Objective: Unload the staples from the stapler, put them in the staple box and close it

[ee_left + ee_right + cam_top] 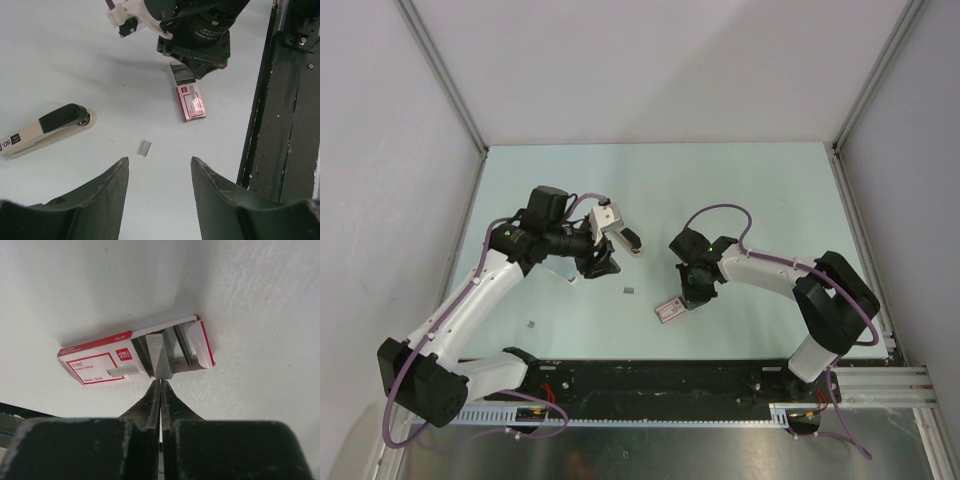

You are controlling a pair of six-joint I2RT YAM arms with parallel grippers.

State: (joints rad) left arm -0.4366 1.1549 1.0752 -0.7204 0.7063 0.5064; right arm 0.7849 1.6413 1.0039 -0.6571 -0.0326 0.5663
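Left claw [159,165]: released, fingers spread wide, nothing between them, hanging clear above the counter [770,190]. In my left wrist view the stapler [45,127] lies flat on the counter at 10 o'clock from that claw. It has a cream body and a black top piece, with the black end pointing toward the middle of the view. It is apart from both claws, and I cannot tell whether its magazine is open. One short strip of the staples [144,148] lies loose on the counter at 12 o'clock from the gap in the left claw, between the stapler and the red-and-white staple box [190,102]. Overhead I note a second small grey bit [532,324] near the left arm, at 8 o'clock from the strip and too small to identify. Right claw [160,385]: clenched, fingertips pressed together with only a hairline slit between them. Its tips sit at the edge of the silvery staple rows showing in the open end of the box. I cannot tell whether anything is pinched there. The box lies flat with its end flap folded out, and a small grey strip lies loose on its label.
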